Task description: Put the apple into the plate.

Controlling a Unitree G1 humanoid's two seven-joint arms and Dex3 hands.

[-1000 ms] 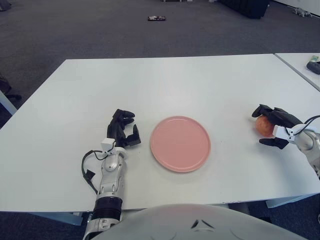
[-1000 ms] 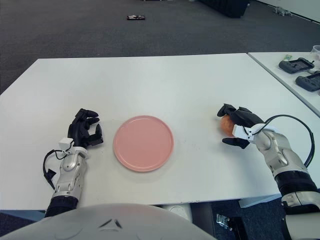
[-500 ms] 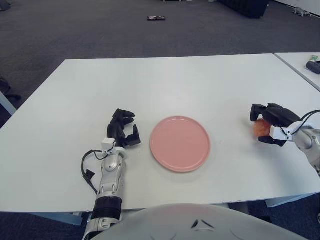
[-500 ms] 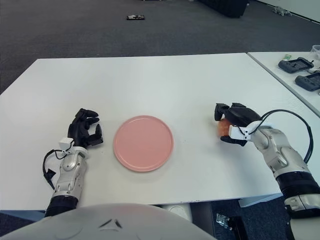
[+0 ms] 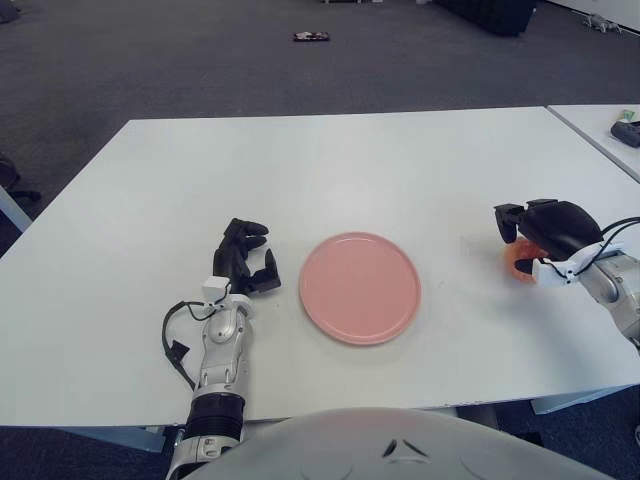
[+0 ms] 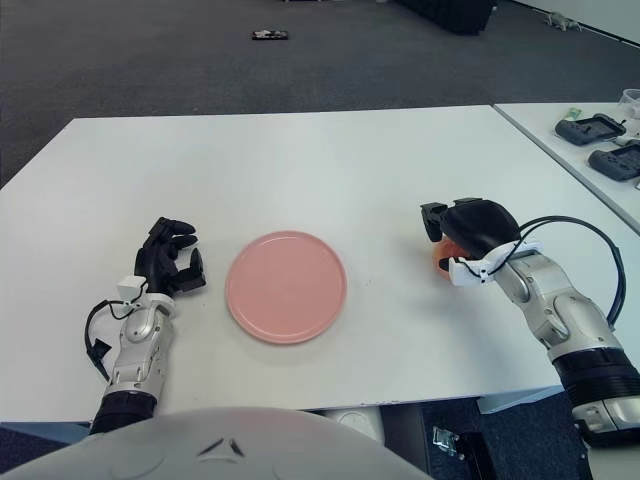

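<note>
Left eye view: right hand (image 5: 545, 232) at right edge, fingers curled over the apple (image 5: 517, 258), which sits well right of the pink plate (image 5: 360, 288) at centre. Right eye view: left hand (image 6: 168, 262), fingers loosely curled and empty, shows just left of the plate; the plate lies leftward of the apple.

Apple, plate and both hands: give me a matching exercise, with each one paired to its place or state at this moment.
Things:
1. apple
2. plate
3. left hand
4. right hand

Places or states:
A. pink, nothing on it, mid-table
B. shows left of the plate, holding nothing
C. fingers over the fruit, right of the plate
D. orange-red, mostly hidden under black fingers

Pairs: 1-D, 2-A, 3-B, 4-C
</note>
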